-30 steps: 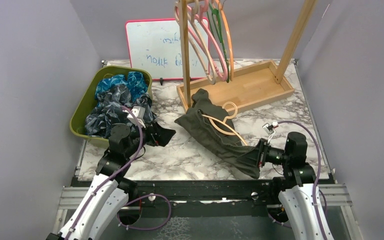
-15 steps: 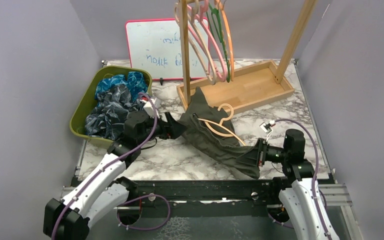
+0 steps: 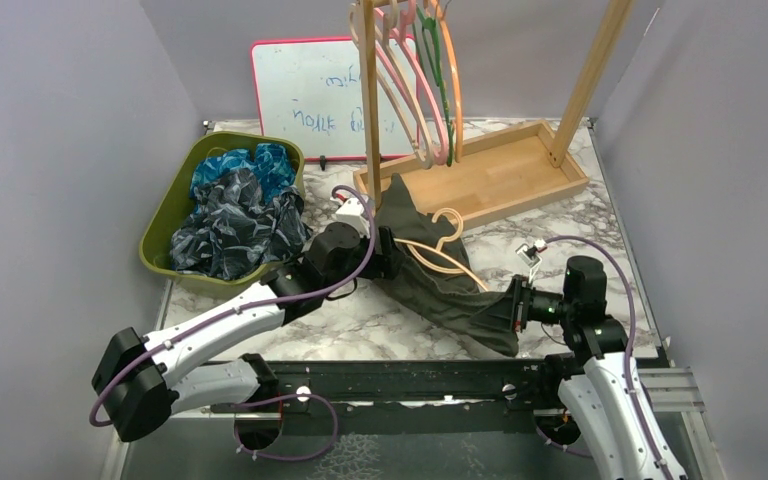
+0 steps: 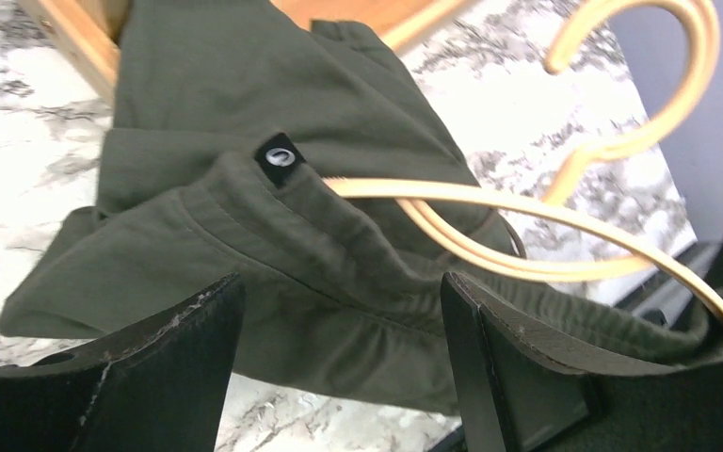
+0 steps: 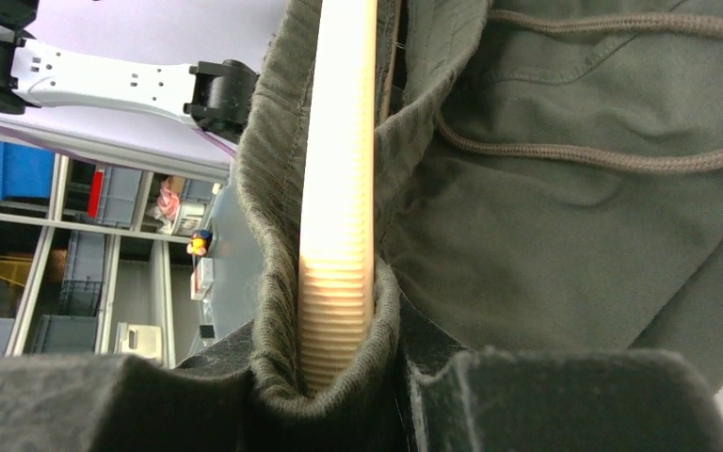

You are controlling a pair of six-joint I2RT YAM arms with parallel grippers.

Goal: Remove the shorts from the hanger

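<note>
Room: grey walls stand close around a white marble table point(image 3: 360, 310) with grey veins.
Shorts: dark olive green cloth shorts point(image 3: 430, 285) lie in the middle of the table, between the two arms. Their far end rests against the flat wooden tray of the clothes rack point(image 3: 490, 175).
Hanger: a peach plastic hanger point(image 3: 438, 250) runs through the waistband, and its hook pokes out on top.
Right gripper point(image 3: 515, 305): clamped tight on one end of the hanger, with the waistband cloth folded over that end.
Left gripper point(image 4: 339, 282): its jaws are wide apart, right by the waistband, with nothing between them.
Feel: I think the shorts are soft, light and floppy. They would bunch and stretch, not break. The hanger looks stiff, and its end has little ridges point(image 5: 339, 273), so the cloth may catch there.
Best hold: my guess is the thick waistband near the tag, pulling away from the end that is held.
Tag: a small black tag point(image 4: 280, 158) has a grey round mark on it but no words I can read.
Board: a white board with a pink rim point(image 3: 300, 90) has blue scribbles that I cannot read.
Tub: an olive green tub point(image 3: 165, 210) holds blue patterned shorts point(image 3: 235, 210).
Rack: more pink and orange hangers point(image 3: 425, 90) hang bare.
</note>
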